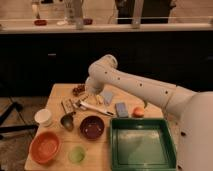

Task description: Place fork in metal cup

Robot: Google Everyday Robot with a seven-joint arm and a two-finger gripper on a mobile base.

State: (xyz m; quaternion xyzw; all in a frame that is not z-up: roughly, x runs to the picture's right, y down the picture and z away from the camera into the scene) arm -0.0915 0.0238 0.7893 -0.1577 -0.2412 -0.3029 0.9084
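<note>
Gripper (86,100) sits high over the utensil cluster; I cannot tell its finger state. Fork (82,98) lies beneath it, metal cup (67,121) nearby, front-left.

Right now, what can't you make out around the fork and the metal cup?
- Gripper: camera view, high above the utensils; the arm hides most of it.
- Fork: too small and blurred among the utensils to tell if it is held.
- Metal cup: its inside is too dark to see.
</note>
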